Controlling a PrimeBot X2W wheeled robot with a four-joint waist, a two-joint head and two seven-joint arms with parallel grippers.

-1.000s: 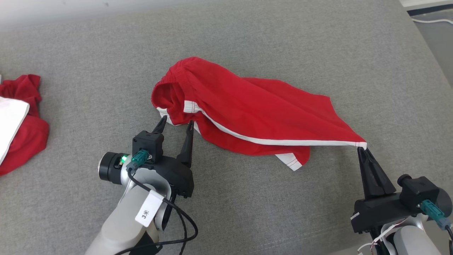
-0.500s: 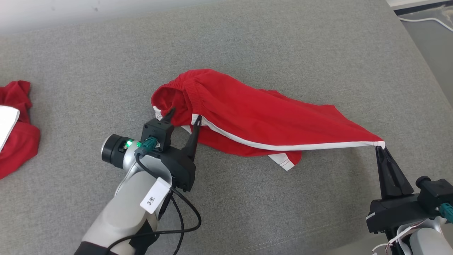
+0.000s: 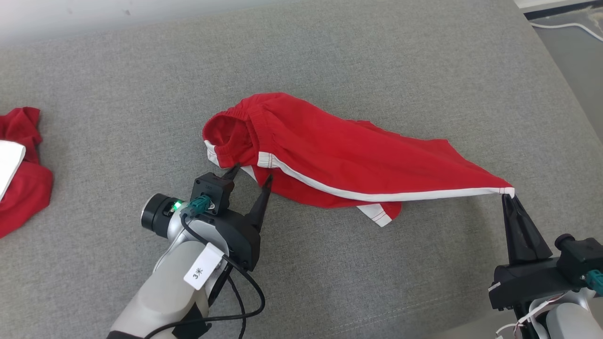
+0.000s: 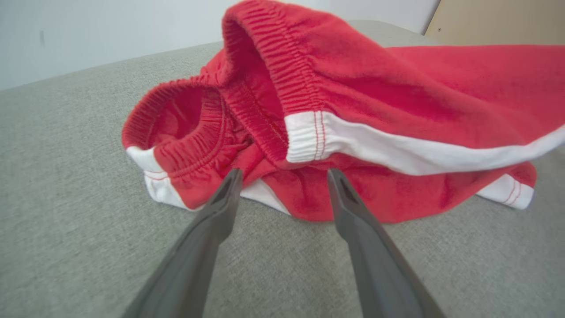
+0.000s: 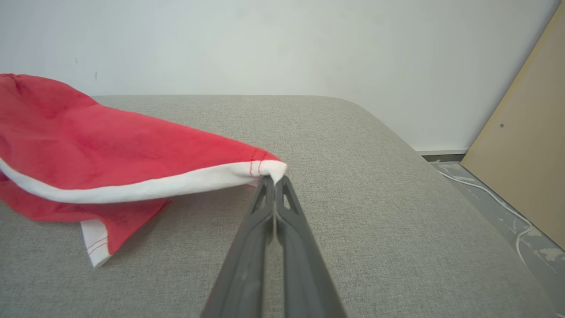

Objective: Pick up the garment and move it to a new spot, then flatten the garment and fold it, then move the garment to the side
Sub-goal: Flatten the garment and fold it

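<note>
The garment (image 3: 330, 155) is a pair of red shorts with white side stripes, lying crumpled on the grey cushion, waistband to the left. My right gripper (image 3: 509, 195) is shut on the white hem corner (image 5: 273, 170) of one leg and holds it lifted and stretched out to the right. Open and holding nothing, my left gripper (image 3: 252, 173) has its fingertips just short of the waistband's near edge (image 4: 282, 150). The wrist view shows the elastic waistband bunched right above the two open fingers (image 4: 220, 207).
Another red and white piece of clothing (image 3: 19, 169) lies at the far left edge of the cushion. The grey cushion (image 3: 377, 56) ends at the right, where a floor with a white cable (image 3: 565, 26) shows. A wooden board (image 5: 525, 141) leans at the right.
My left gripper has pulled back slightly toward me from the waistband, staying open. Over the second, the right gripper carried the hem corner a little farther right, stretching the leg.
</note>
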